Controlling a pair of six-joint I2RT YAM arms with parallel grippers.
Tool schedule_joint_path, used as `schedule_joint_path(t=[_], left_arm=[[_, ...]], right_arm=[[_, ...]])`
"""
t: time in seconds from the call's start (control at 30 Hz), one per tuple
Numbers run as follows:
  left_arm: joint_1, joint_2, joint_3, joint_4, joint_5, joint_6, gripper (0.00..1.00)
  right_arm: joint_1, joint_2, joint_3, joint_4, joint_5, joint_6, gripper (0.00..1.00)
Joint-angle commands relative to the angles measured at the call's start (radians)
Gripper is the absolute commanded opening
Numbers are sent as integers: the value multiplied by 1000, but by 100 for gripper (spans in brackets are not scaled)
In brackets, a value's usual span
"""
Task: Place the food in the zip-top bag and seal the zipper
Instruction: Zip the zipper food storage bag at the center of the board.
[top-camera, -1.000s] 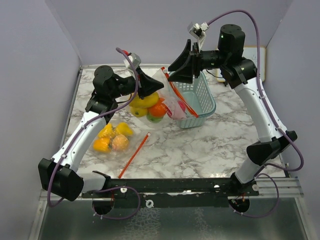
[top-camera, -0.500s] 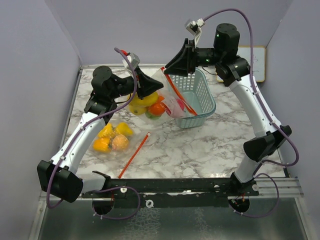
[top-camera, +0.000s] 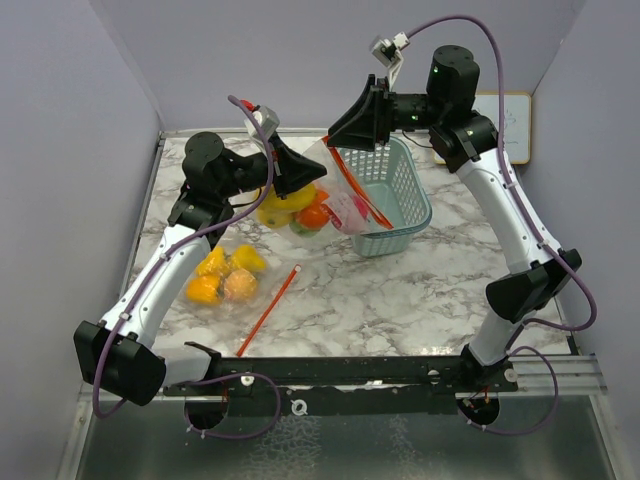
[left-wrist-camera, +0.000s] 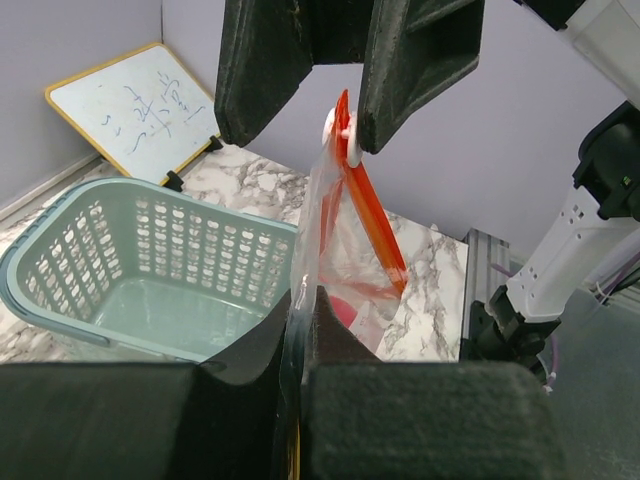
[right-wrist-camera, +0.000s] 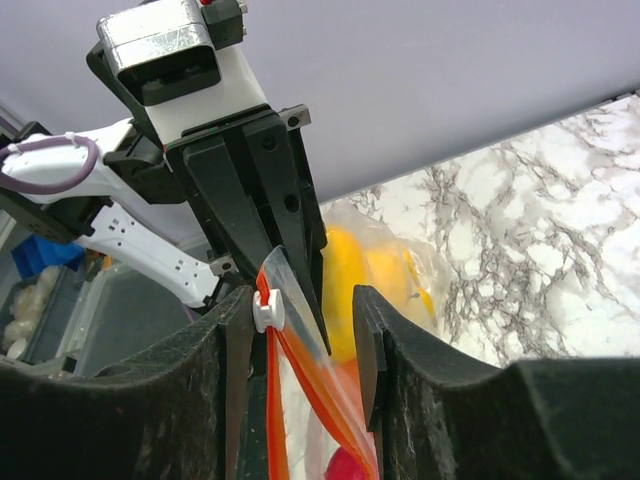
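**Clear zip-top bag (top-camera: 345, 205) with an orange-red zipper, loaded and held up between two arms, seal not confirmed**

Top view: the left gripper (top-camera: 316, 180) is pinched on the bag's upper left side, and the right gripper (top-camera: 350, 138) sits at its upper end. Glossy toy food (top-camera: 298, 210), yellow, orange, green and red, fills the bag beside a pale blue lattice basket (top-camera: 420, 205). A second clear bag of yellow and orange pieces (top-camera: 225, 278) lies near the left arm.

Left wrist view: the left gripper's black fingers clamp the clear film. Above them, a white slider (left-wrist-camera: 341, 128) sits between the right gripper's spread fingers, not pinched.

Right wrist view: the slider rests against one finger. Loading looks done. Whether the zipper is closed cannot be told, so sealing probably remains.
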Motion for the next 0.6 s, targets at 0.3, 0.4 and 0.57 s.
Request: schedule_joint_path(t=[0.3,0.4,0.57], left_arm=[[1,-22,28,30,-15,-5,0],[3,-28,41,3,-22,15,0],[15,-46,52,-18,-29,32,0]], right_arm=[[-3,21,22,-32,1,-10,6],[-3,19,24,-85,33,-61,5],[-5,18,3,-180,62,-156,4]])
